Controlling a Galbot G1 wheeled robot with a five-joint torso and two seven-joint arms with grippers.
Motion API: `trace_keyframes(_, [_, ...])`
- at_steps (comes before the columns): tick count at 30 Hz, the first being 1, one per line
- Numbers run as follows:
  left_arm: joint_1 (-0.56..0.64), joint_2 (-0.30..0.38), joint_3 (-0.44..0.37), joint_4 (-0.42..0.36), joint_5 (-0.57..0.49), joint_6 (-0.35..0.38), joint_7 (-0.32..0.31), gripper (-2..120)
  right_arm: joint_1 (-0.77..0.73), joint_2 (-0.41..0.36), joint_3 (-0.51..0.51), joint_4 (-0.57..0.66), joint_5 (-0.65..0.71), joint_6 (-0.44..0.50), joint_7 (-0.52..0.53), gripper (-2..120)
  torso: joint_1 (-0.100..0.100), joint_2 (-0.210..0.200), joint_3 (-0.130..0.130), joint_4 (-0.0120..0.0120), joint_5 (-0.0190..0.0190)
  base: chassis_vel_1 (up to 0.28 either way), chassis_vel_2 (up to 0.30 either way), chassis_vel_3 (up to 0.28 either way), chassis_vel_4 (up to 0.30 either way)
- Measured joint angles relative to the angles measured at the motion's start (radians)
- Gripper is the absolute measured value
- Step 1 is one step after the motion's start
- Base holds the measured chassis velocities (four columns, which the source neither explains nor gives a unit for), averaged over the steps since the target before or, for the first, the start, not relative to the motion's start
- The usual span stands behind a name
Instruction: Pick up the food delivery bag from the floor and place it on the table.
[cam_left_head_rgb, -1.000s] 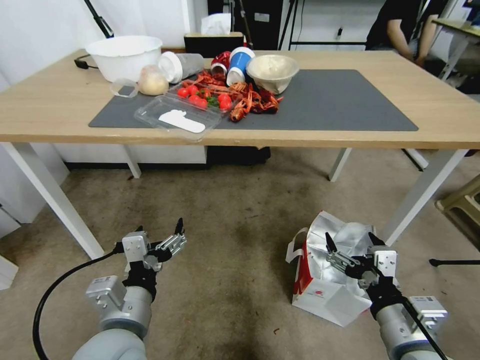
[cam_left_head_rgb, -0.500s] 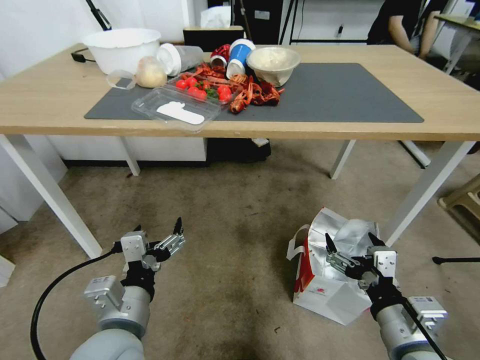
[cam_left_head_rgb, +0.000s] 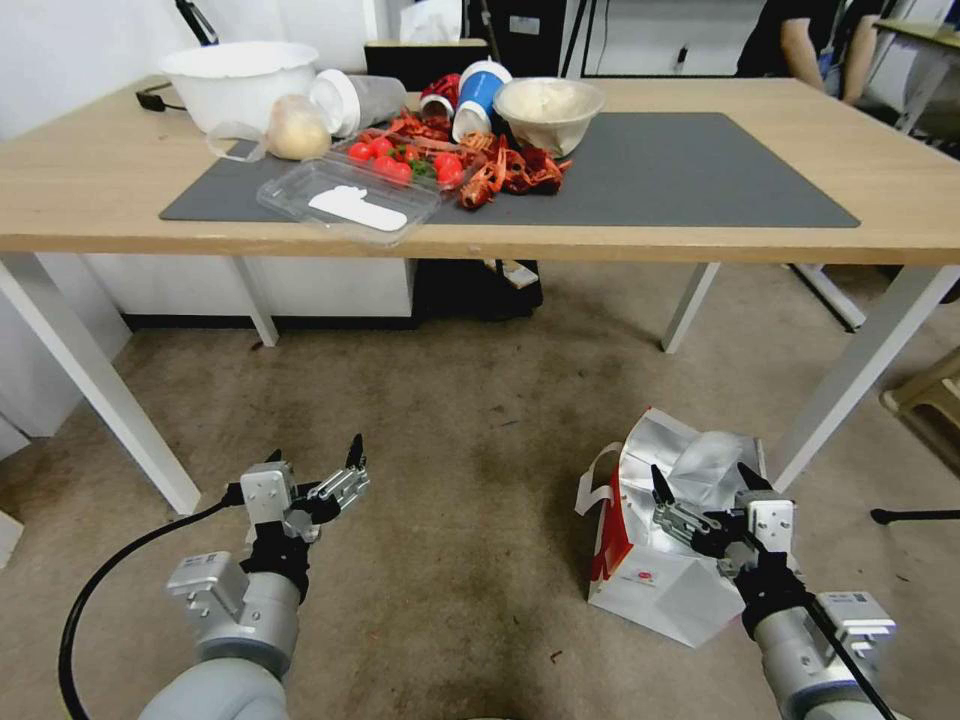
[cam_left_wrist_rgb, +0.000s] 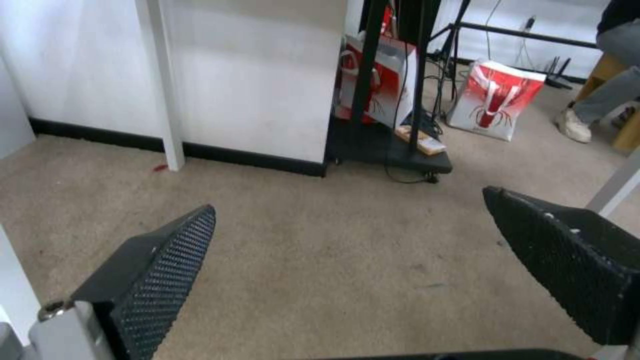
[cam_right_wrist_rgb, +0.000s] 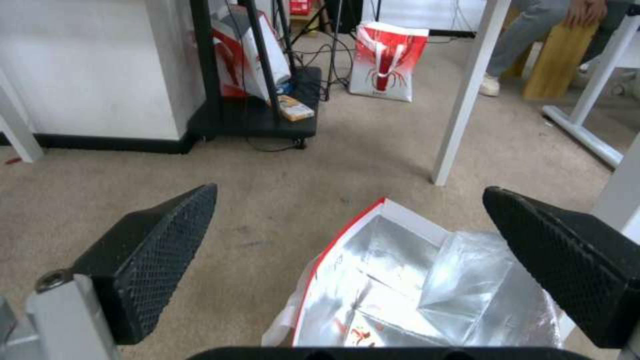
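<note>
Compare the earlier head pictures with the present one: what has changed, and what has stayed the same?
The whole head view shifted, so the camera moved, not the things. The boxy white paper bag with red sides sits on the carpet; the open right end effector hovers above it, the open left end effector beside.

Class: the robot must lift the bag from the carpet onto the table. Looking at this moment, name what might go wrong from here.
1. The food delivery bag gapes open and crumpled beneath the open right gripper; a grasp may catch only foil lining and tear it.
2. The bag sits beside a white table leg; lifting could snag it there.
3. Food clutters the table's left side, so a careless placement could knock the crayfish.
</note>
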Motion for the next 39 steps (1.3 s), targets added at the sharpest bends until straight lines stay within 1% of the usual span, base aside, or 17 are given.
trace_keyframes(3, [0.0,0.0,0.0,0.0,0.0,-0.001,0.0,100,0.0,-0.001,0.001,0.0,0.0,0.0,0.0,100,-0.002,-0.016,-0.014,0.0,0.0,0.0,0.0,0.0,0.0])
trace_keyframes(4, [0.0,0.0,0.0,0.0,0.0,-0.001,0.0,100,0.0,-0.001,0.001,0.0,0.0,0.0,0.0,100,-0.002,-0.016,-0.014,0.0,0.0,0.0,0.0,0.0,0.0])
trace_keyframes(8, [0.001,0.001,0.0,0.0,0.0,-0.001,0.0,100,0.001,0.001,0.001,0.0,0.0,0.0,0.0,100,-0.006,-0.036,-0.031,0.0,0.0,0.0,0.0,0.0,0.0])
trace_keyframes(9, [0.001,0.001,0.0,0.0,0.0,-0.001,0.0,100,0.001,0.001,0.001,0.0,0.0,0.0,0.0,100,-0.006,-0.036,-0.031,0.0,0.0,0.0,0.0,0.0,0.0])
trace_keyframes(12, [0.0,0.001,0.0,-0.002,-0.001,-0.001,0.0,100,0.001,0.001,0.001,0.001,0.0,0.0,0.0,100,-0.006,-0.051,-0.045,0.0,0.0,0.0,0.0,0.0,0.0])
trace_keyframes(16, [0.0,0.001,0.0,-0.002,-0.002,-0.001,0.0,100,0.0,0.001,0.002,0.001,0.001,0.0,0.0,100,-0.007,-0.062,-0.055,0.0,0.0,0.0,0.0,0.0,0.0])
trace_keyframes(20, [0.0,0.001,0.0,-0.002,-0.002,-0.001,0.0,100,0.0,0.001,0.002,0.001,0.001,0.0,0.0,100,-0.008,-0.065,-0.058,0.0,-0.0001,0.0,0.0,0.0,0.0])
trace_keyframes(22, [0.0,0.002,0.0,-0.002,-0.004,-0.003,0.001,100,0.0,0.001,0.002,0.002,0.001,0.001,0.0,100,-0.009,-0.08,-0.071,0.0,0.0,0.0,0.0,0.0,0.0])
trace_keyframes(26, [0.001,0.001,0.0,-0.002,-0.004,-0.003,0.001,100,0.0,0.001,0.002,0.002,0.001,0.001,0.0,100,-0.009,-0.085,-0.077,0.0,0.0,0.0,0.0,0.0,0.0])
trace_keyframes(27, [0.001,0.001,0.0,-0.002,-0.005,-0.003,0.002,100,0.0,-0.002,0.003,0.002,0.002,0.001,-0.001,100,-0.01,-0.096,-0.087,0.0,0.0,0.0,0.0,0.0,0.0])
trace_keyframes(28, [0.001,0.001,0.0,-0.002,-0.005,-0.004,0.002,100,0.0,-0.003,0.003,0.002,0.003,0.001,-0.001,100,-0.01,-0.1,-0.09,0.0,0.0,0.0,0.0,0.0,0.0])
trace_keyframes(31, [0.001,0.001,0.0,-0.003,-0.005,-0.004,0.002,100,0.0,-0.003,0.004,0.002,0.003,0.0,-0.001,100,-0.01,-0.103,-0.093,0.0,0.0,0.0,0.0,0.0,0.0])
trace_keyframes(33, [0.001,0.001,0.0,-0.002,-0.005,-0.004,0.002,100,0.0,-0.004,0.005,0.002,0.004,0.0,-0.001,100,-0.01,-0.11,-0.1,0.0,0.0,0.0,0.0,0.0,0.0])
trace_keyframes(39, [0.002,0.001,-0.001,-0.003,-0.005,-0.004,0.003,100,0.0,-0.004,0.006,0.003,0.004,0.0,-0.001,100,-0.012,-0.122,-0.103,0.0,0.0,0.0,0.0,0.0,0.0])
